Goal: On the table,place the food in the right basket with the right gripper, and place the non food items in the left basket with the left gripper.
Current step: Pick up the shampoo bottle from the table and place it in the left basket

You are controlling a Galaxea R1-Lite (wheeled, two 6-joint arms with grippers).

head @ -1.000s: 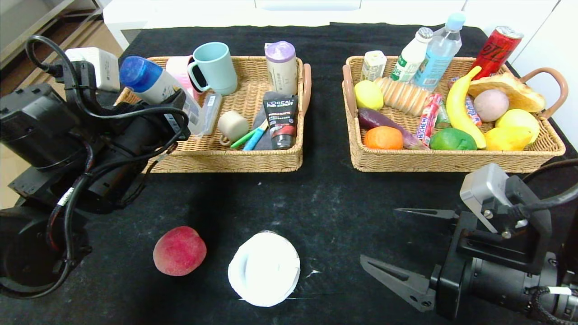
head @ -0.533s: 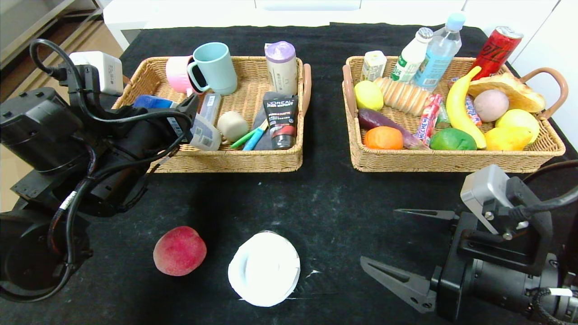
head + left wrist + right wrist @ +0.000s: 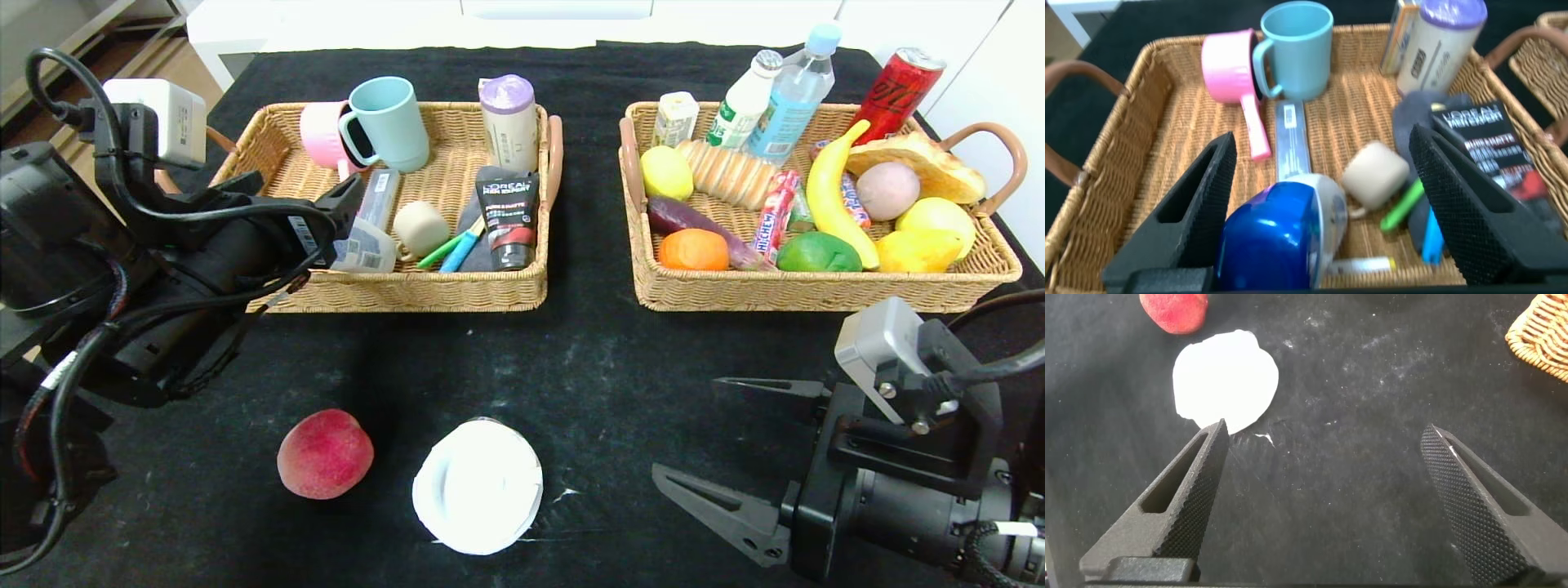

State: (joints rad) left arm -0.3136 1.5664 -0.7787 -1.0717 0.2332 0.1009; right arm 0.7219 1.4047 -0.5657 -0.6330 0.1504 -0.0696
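My left gripper (image 3: 302, 184) hangs open over the near left part of the left basket (image 3: 408, 291). The white bottle with the blue cap (image 3: 1270, 241) lies loose on the wicker between the jaws, and its labelled body (image 3: 365, 249) shows past the finger. On the black table (image 3: 588, 359) near the front lie a red-pink peach (image 3: 325, 454) and a white round dish (image 3: 478, 486). My right gripper (image 3: 687, 427) stands open just right of the dish, with nothing in it. The eggplant (image 3: 694, 222), orange (image 3: 693, 250) and Hi-Chew stick (image 3: 771, 214) lie in the right basket (image 3: 816, 296).
The left basket also holds a teal mug (image 3: 388, 122), a pink cup (image 3: 320, 135), a beige cup (image 3: 420, 229), a black tube (image 3: 508, 216) and a canister (image 3: 508, 121). The right basket is crowded with fruit, bread, bottles and a red can (image 3: 902, 90).
My left gripper has opened and let go of the bottle, which has dropped from upright in the jaws to lying in the left basket. The right arm has stayed still.
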